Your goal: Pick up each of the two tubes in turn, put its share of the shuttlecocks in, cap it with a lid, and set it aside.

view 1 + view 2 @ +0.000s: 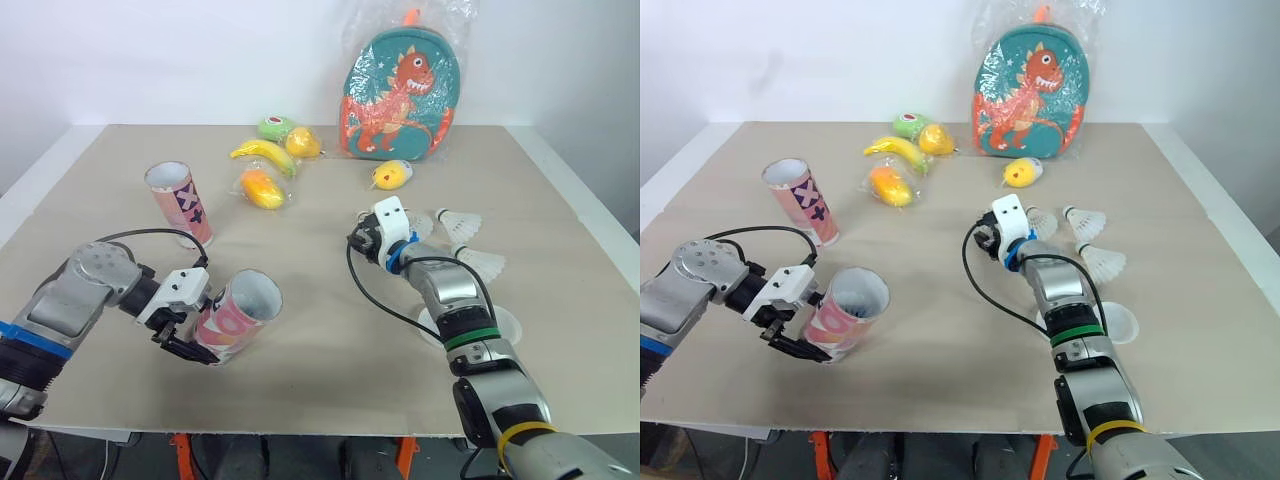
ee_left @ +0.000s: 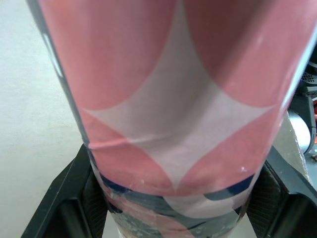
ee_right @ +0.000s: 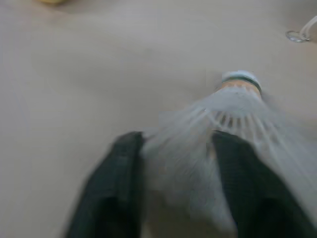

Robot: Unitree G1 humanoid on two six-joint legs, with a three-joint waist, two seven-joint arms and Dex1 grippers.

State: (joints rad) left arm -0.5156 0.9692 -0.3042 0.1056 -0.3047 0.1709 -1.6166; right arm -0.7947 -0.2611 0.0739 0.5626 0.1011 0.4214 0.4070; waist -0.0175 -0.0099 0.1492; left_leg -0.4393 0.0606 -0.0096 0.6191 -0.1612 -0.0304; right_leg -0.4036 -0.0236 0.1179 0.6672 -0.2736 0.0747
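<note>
My left gripper [image 1: 192,345] is shut on the lower end of a pink patterned tube [image 1: 240,310], which tilts with its open mouth facing up and to the right. The left wrist view shows its fingers [image 2: 69,198] pressed on both sides of the tube [image 2: 173,124]. A second pink tube [image 1: 180,203] stands upright at the back left. My right gripper [image 1: 360,240] is at mid-table, closing on the feathers of a shuttlecock [image 3: 233,114]. Loose shuttlecocks [image 1: 458,221] [image 1: 478,263] lie to its right. A clear lid [image 1: 505,325] rests beside my right forearm.
A bagged dinosaur backpack [image 1: 400,95] stands at the back. In front of it lie a banana [image 1: 265,153], a green fruit [image 1: 275,127], a yellow fruit [image 1: 303,142], a bagged mango [image 1: 262,188] and a yellow toy [image 1: 392,175]. The table's front edge [image 1: 300,432] is close.
</note>
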